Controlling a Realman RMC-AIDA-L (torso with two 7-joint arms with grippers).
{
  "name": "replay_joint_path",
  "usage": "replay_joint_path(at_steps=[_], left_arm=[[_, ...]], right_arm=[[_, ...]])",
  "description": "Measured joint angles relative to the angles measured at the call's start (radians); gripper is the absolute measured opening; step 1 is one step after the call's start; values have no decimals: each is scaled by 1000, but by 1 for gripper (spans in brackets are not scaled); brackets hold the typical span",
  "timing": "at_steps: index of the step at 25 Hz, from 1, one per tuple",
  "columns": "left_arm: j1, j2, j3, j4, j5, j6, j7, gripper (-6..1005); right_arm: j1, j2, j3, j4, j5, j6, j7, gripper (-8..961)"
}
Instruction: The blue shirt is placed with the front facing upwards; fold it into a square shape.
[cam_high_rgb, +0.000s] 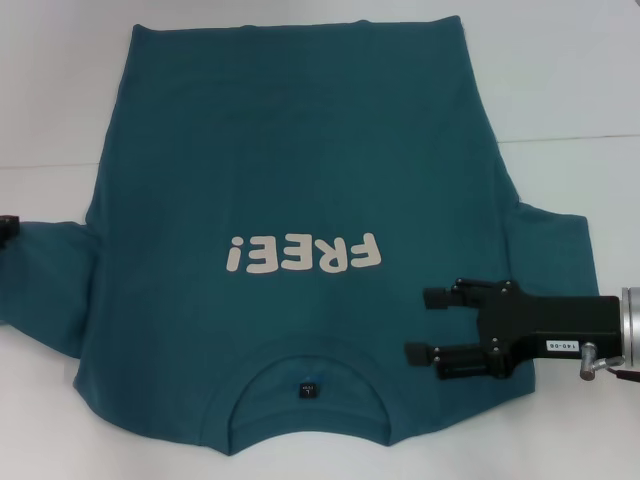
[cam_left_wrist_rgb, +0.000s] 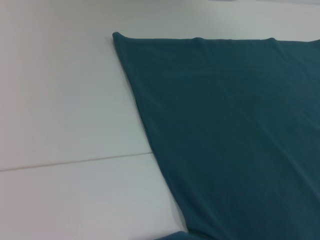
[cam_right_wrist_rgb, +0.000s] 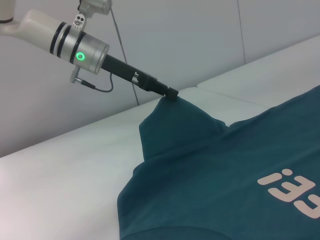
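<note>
Item 1: large dark teal-blue short-sleeved cotton shirt (cam_high_rgb: 300, 170), lying flat on the white desk (cam_high_rgb: 580, 80), front side up. The collar lies at the edge nearest the robot and the hem at the far edge. Off-white "FREE!" lettering (cam_high_rgb: 303, 254) runs across the chest, reading upside down in the head view. A small black label (cam_high_rgb: 308, 389) sits inside the collar opening. The body of the cloth is smooth with light creases. The sleeve on the robot's right is spread outward on the desk. The sleeve on the robot's left is drawn out sideways, its tip lifted into a small peak off the desk surface, as the right wrist view shows.

Item 2: left end effector (cam_right_wrist_rgb: 172, 93), black, on a slim black stem with a silver wrist collar carrying a lit green ring. Location: at the tip of the left sleeve, at the left border of the head view. State: closed on the sleeve cloth, which rises to meet it.

Item 3: right end effector (cam_high_rgb: 428, 324), black, two-fingered, on a black block body with a silver wrist. Location: over the shirt's right shoulder area, just beside the collar, fingers pointing toward the robot's left. State: fingers spread apart, nothing between them.

Item 4: white desk, with a thin seam line (cam_left_wrist_rgb: 75, 162) crossing it beside the shirt's side edge.
</note>
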Motion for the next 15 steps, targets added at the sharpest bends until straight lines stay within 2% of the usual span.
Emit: replay_joint_path(at_steps=[15], left_arm=[[-24, 16, 0, 49, 75, 30, -14, 6]], right_arm=[[2, 2, 0, 0, -3, -2, 8, 919]])
